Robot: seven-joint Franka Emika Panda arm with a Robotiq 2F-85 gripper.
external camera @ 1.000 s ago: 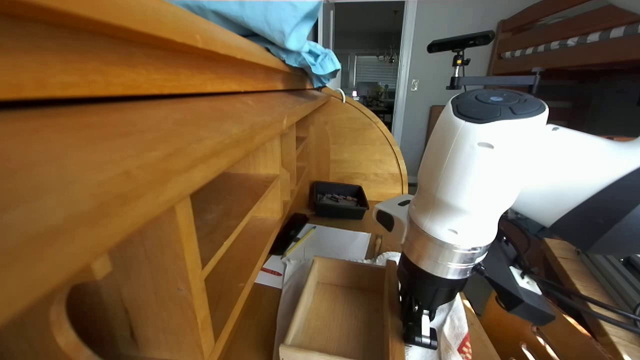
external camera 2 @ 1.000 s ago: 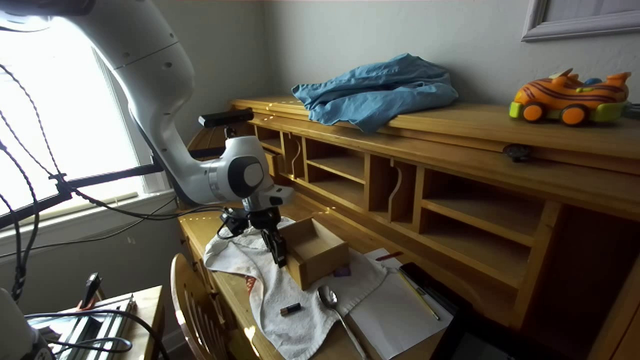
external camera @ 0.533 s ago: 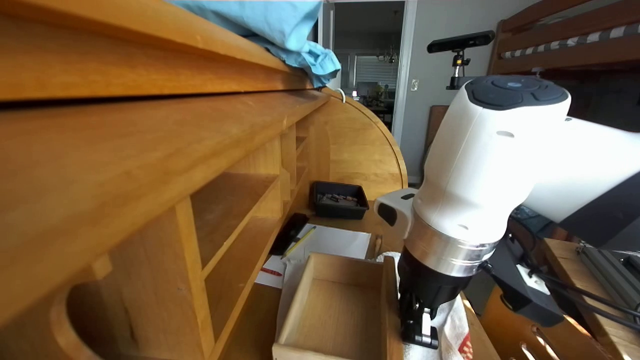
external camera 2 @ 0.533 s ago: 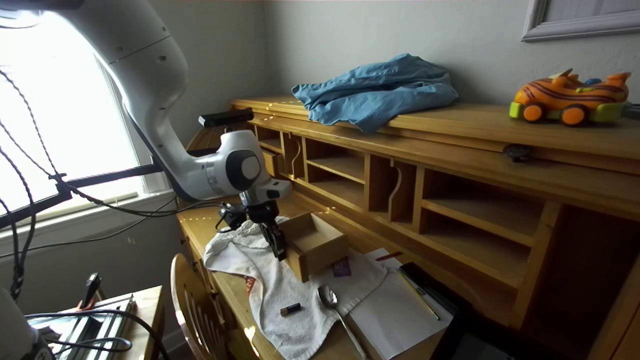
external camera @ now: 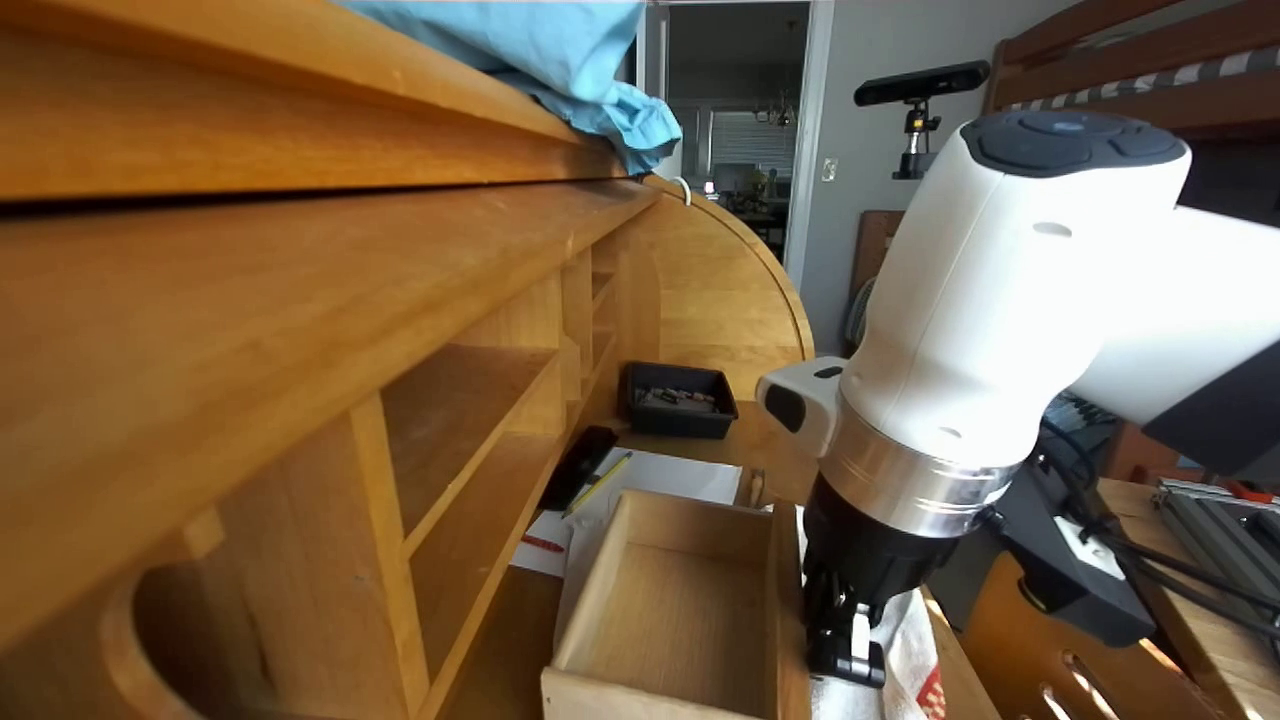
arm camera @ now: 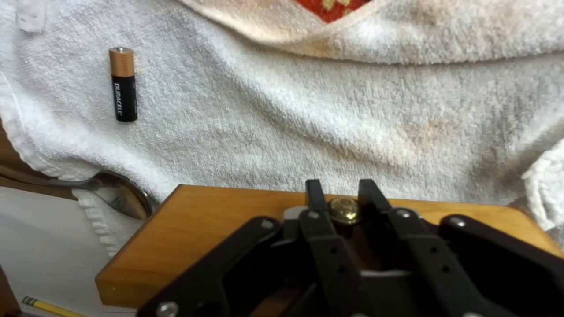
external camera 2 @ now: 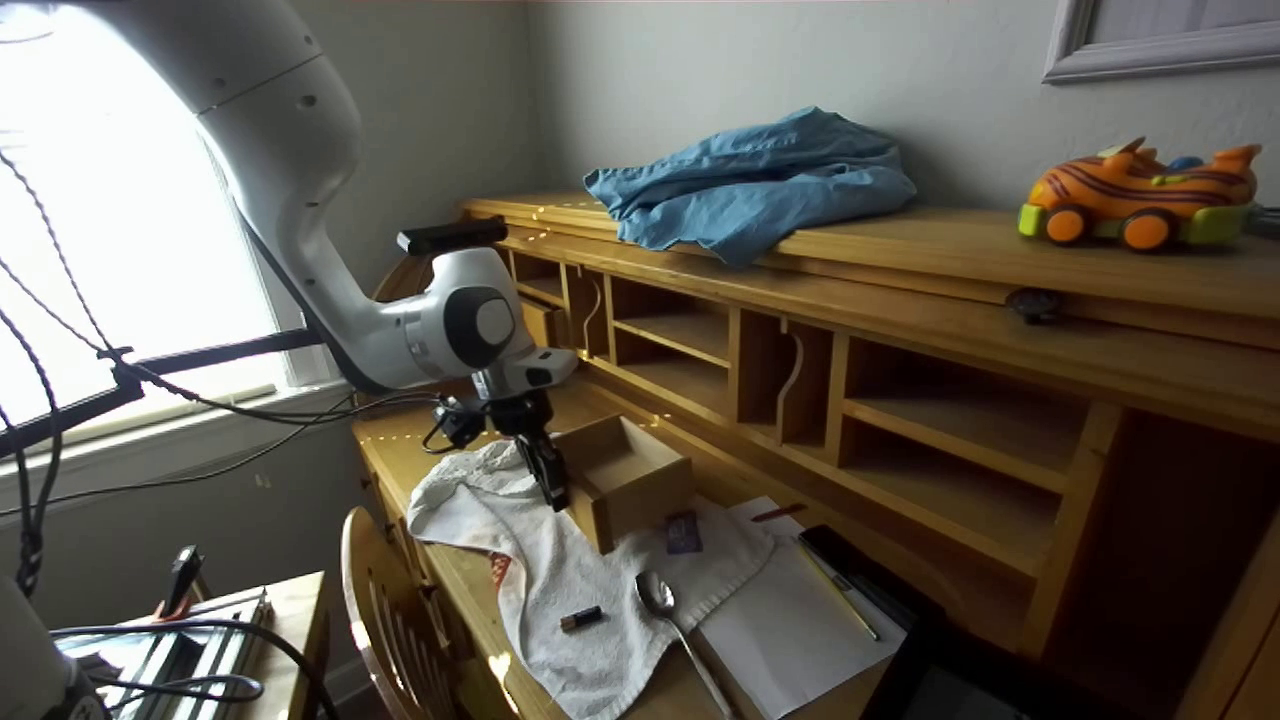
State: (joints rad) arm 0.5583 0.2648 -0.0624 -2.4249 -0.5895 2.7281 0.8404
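My gripper (arm camera: 341, 187) is shut on a small brass knob (arm camera: 344, 211) on the front panel of a wooden drawer. The drawer (arm camera: 189, 233) shows in both exterior views (external camera: 690, 620) (external camera 2: 650, 505), open side up, with nothing seen inside. The gripper stands at its front panel in both exterior views (external camera: 848, 665) (external camera 2: 556, 495). The drawer is over a white towel (external camera 2: 570, 570) on the desk and looks raised; the gap below it is hard to judge. A purple packet (external camera 2: 684, 533) lies by the drawer. A Duracell battery (arm camera: 124, 88) and a spoon (arm camera: 125, 198) lie near.
Paper (external camera 2: 790, 640), a yellow pencil (external camera 2: 840, 590), a red crayon (external camera 2: 778, 513) and a dark case (external camera 2: 850, 560) lie along the desk. A black tray (external camera: 680, 425) holds small items. Cubbyholes (external camera 2: 960, 420) line the back. A wooden chair (external camera 2: 385, 620) stands in front.
The gripper and drawer have moved up together, and slightly left in an exterior view. More of the purple packet shows. The arm has leaned back from the shelves.
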